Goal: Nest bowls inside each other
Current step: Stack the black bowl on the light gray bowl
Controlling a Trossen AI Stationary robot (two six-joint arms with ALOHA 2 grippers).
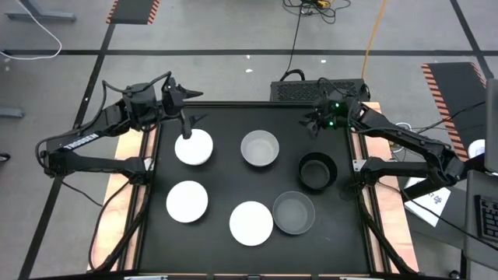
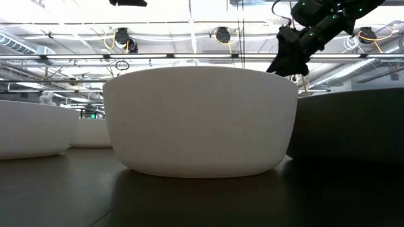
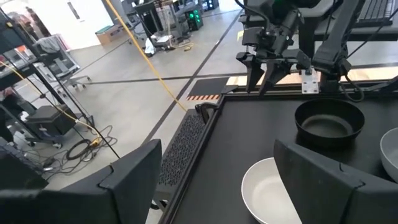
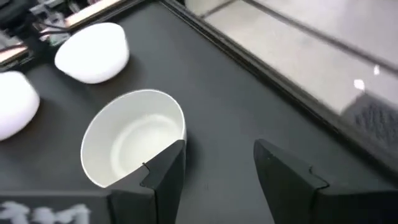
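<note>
From above, six bowls sat apart on the black mat [image 1: 226,117], none nested. The left gripper [image 1: 189,127] hovered open over the white bowl [image 1: 194,147] left of the grey bowl [image 1: 259,148]. The right gripper [image 1: 317,120] hung open beyond the black bowl [image 1: 317,172]. At table height, a white bowl [image 2: 200,123] looked rigid, smooth, probably slippery: pinch its rim.

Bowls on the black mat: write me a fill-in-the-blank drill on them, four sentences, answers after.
1. The mat holds ___ bowls, none nested.
2. The left gripper hangs over a ___ bowl.
3. The bowl nearest the right arm's base is ___.
4. The right gripper holds ___, its fingers apart.

Answers: six; white; black; nothing
</note>
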